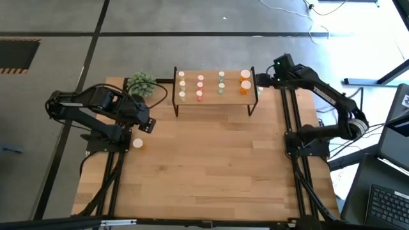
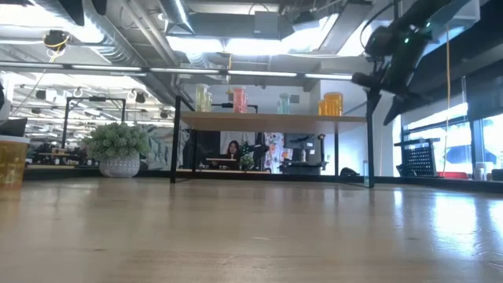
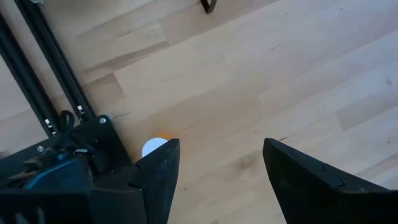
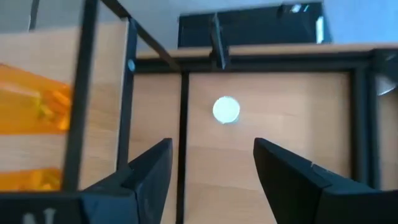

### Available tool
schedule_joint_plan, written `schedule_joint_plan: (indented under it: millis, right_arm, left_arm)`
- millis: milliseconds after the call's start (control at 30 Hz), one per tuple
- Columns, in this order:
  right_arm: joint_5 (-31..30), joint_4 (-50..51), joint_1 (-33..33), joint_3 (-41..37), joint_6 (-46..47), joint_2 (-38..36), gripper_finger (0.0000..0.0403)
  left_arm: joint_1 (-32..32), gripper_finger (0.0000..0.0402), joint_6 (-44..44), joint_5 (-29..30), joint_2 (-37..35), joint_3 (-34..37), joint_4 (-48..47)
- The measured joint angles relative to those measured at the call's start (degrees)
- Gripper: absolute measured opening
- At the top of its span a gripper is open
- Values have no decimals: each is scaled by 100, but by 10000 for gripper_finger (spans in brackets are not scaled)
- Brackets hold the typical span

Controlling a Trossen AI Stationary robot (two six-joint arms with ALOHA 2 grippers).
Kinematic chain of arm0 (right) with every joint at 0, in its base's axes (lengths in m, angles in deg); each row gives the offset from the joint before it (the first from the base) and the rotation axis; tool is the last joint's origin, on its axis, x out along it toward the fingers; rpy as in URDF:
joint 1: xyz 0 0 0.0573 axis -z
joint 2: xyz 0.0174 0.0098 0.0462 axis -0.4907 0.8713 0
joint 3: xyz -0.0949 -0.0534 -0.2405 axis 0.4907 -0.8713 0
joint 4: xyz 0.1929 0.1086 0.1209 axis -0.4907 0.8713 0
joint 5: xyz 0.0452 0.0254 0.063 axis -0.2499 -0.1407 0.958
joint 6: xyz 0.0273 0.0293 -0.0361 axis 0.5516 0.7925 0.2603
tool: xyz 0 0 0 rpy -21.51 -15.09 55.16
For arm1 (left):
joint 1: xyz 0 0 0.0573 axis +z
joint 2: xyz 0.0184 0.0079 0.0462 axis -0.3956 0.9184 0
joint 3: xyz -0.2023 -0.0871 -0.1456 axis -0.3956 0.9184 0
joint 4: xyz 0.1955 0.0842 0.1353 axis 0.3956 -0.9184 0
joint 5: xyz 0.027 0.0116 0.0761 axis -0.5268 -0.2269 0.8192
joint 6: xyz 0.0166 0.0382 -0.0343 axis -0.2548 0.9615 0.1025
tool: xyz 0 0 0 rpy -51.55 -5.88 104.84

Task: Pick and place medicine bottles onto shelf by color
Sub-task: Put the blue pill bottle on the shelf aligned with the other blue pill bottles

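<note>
The shelf stands at the table's far edge on black legs. On it stand rows of small bottles: yellowish, pink, green and larger orange ones. One orange bottle with a white cap stands on the table at the left. My left gripper hangs open above the table, with that bottle just outside one finger. My right gripper is open in the air off the shelf's right end. Beyond it, a pale round cap shows on the table.
A green spiky plant in a pot stands left of the shelf, close to my left arm. Black frame rails run along the table's left and right sides. The wide wooden tabletop stretches in front of the shelf.
</note>
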Motion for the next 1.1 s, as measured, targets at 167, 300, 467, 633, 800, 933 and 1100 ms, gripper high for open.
schedule_joint_plan:
  millis: [167, 300, 467, 633, 800, 933, 1100]
  right_arm:
    - [287, -75, 158, 0, 58, 577, 227]
    - [297, -83, 275, 0, 324, 944, 227]
    - [656, -121, 432, 0, 366, 1258, 227]
    - [1162, -480, 655, 0, 290, 1414, 227]
    - [1447, -636, 915, 2, -292, 1317, 227]
    - [1499, -565, 1142, 2, -1351, 1218, 227]
    - [1598, -446, 1293, 4, -3139, 1205, 227]
  left_arm:
    - [-1, 227, 0, 2, -1, 0, 0]
    - [0, 225, 0, 2, 0, 0, 0]
    - [0, 225, 0, 2, 0, 0, 2]
    - [0, 227, 0, 4, 0, -2, 9]
    - [0, 226, 0, 5, 0, -2, 104]
    - [0, 224, 2, 7, 0, -4, 262]
    - [0, 226, 0, 7, 0, -4, 308]
